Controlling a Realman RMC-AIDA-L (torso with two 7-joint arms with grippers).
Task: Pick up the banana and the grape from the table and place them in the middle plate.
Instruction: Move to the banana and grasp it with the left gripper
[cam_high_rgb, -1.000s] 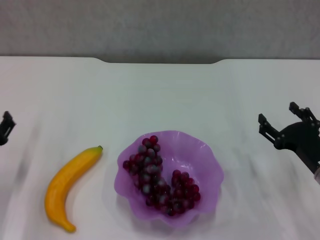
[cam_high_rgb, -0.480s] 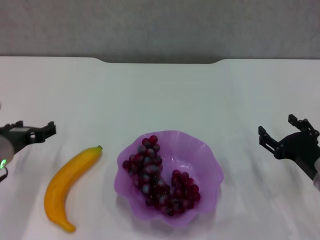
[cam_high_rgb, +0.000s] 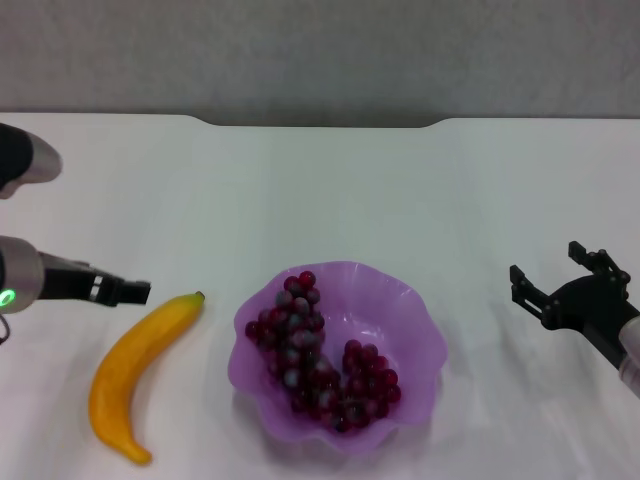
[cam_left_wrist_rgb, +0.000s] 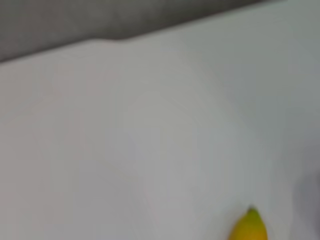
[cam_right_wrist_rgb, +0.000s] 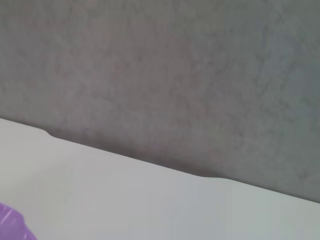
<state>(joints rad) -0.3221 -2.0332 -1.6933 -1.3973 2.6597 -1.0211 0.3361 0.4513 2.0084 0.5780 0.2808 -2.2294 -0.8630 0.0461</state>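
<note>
Banana (cam_high_rgb: 135, 372) lies diagonally on the surface (cam_high_rgb: 330, 190), green tip toward the purple plate (cam_high_rgb: 400, 300) holding the grapes (cam_high_rgb: 315, 360). Left claw (cam_high_rgb: 128, 291) near the tip, opening cannot be told; right claw (cam_high_rgb: 560, 285) open, empty.

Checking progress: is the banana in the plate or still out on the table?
Out. The banana lies on the table beside the plate, which holds only the grapes.

In the left wrist view only the green-tipped end of the banana (cam_left_wrist_rgb: 248, 228) shows, the rest cut off by the picture's edge. The right wrist view catches just a purple sliver of the middle plate (cam_right_wrist_rgb: 12, 224) at its corner. In the head view the left gripper (cam_high_rgb: 128, 291) appears edge-on beside the banana's tip, its finger gap unreadable, and the right gripper (cam_high_rgb: 562, 283), well apart from the plate, has its arm cut by the frame edge.
</note>
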